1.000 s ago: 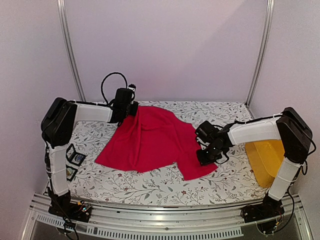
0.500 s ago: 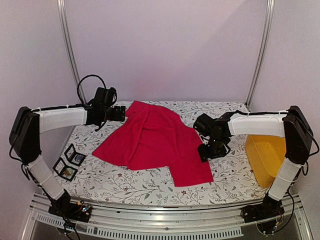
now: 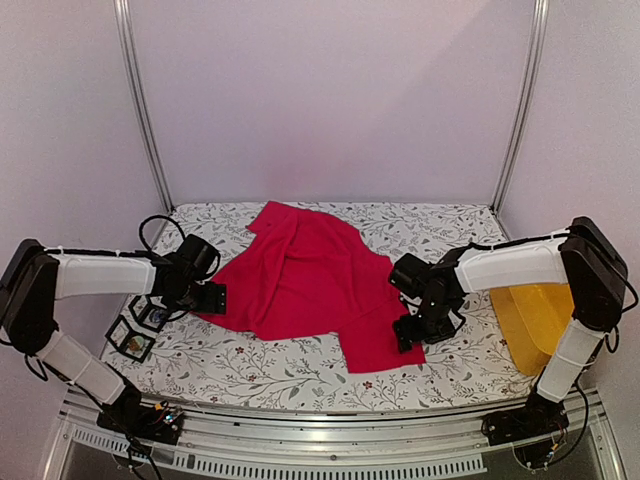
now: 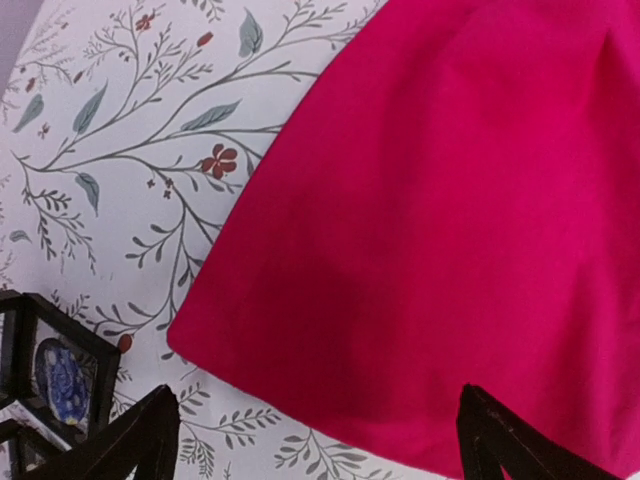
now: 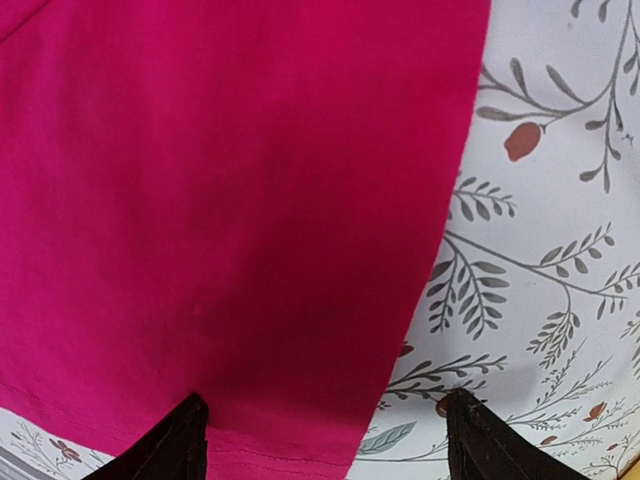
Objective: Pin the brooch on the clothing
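The clothing, a bright red T-shirt, lies spread on the floral tablecloth. My left gripper hovers open over the shirt's near left corner. Its two black fingertips stand wide apart with nothing between them. My right gripper is open too, above the shirt's right hem, straddling its edge and holding nothing. A small blue and white round piece, apparently the brooch, sits in a black box just left of the left gripper.
A second small black box lies nearer the table's left front. A yellow tray stands at the right edge, under the right arm. Metal posts and the pale back wall close the far side.
Both grippers have opened and let go of the shirt. The left arm drew back from the far edge to the shirt's near left corner. The shirt has settled flatter.
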`<state>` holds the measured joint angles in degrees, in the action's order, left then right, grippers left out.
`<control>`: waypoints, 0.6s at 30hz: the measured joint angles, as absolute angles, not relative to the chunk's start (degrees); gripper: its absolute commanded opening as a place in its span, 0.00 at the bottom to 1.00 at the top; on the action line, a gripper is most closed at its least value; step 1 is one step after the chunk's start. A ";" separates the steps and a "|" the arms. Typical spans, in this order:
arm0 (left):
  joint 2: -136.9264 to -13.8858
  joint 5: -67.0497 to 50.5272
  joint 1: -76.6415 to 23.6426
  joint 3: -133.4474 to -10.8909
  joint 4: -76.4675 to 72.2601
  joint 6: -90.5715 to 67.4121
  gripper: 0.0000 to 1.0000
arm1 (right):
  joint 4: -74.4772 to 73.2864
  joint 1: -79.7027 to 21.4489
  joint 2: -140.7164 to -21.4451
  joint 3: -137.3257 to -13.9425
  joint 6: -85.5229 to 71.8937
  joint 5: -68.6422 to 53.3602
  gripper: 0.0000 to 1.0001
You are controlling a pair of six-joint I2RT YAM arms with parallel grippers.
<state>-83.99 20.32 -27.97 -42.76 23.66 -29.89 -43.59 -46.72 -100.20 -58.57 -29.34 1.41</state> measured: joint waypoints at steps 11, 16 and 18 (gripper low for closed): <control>-90.08 17.21 -21.82 -41.23 19.46 -31.90 0.84 | -37.89 -46.59 -100.03 -57.69 -29.89 -0.73 0.00; -91.44 14.79 -21.04 -41.25 15.94 -31.88 0.24 | -36.40 -45.93 -99.98 -57.69 -29.54 -3.22 0.00; -91.81 14.61 -20.82 -41.23 14.90 -31.66 0.00 | -36.16 -45.01 -99.92 -57.71 -29.10 -4.43 0.00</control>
